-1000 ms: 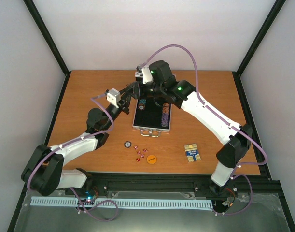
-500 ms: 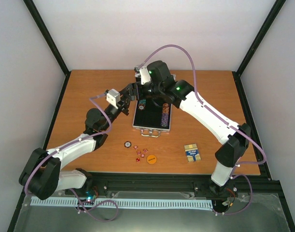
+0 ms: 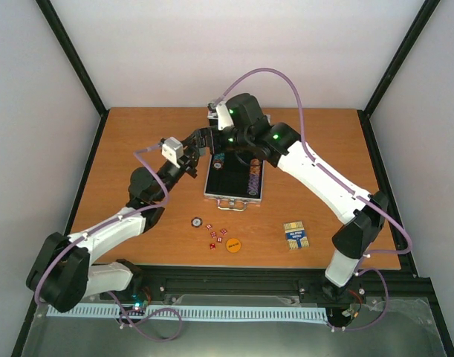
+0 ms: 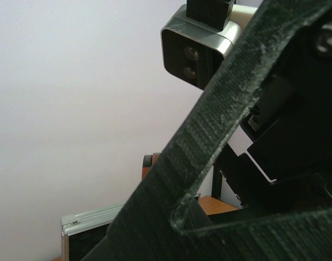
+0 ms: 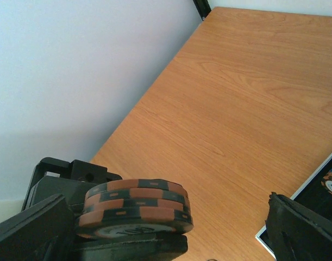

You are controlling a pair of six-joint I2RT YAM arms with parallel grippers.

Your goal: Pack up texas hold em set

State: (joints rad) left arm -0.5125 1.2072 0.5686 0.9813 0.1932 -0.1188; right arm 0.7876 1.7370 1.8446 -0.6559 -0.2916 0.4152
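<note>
Right wrist view: stack of orange-black poker chips [image 5: 136, 209] is held by the left gripper's fingers, right gripper's jaws spread wide so nothing's clamped in them, w/ the silver case [image 3: 235, 178] just to its right, prob. where the chips go. Left gripper [image 3: 200, 145], pinched closed on the stack, holds it well above the table. Dice [image 3: 217, 236], orange disc [image 3: 233, 244] and card deck [image 3: 296, 236] lie well apart from both grippers, print too small to read.

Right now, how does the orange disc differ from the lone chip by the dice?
The orange disc is plain orange; the lone chip is dark with a pale centre. The disc looks slightly larger than the chip. The chip lies left of the red dice, the disc right of them. Both are round, flat on the table, outside the case.
</note>
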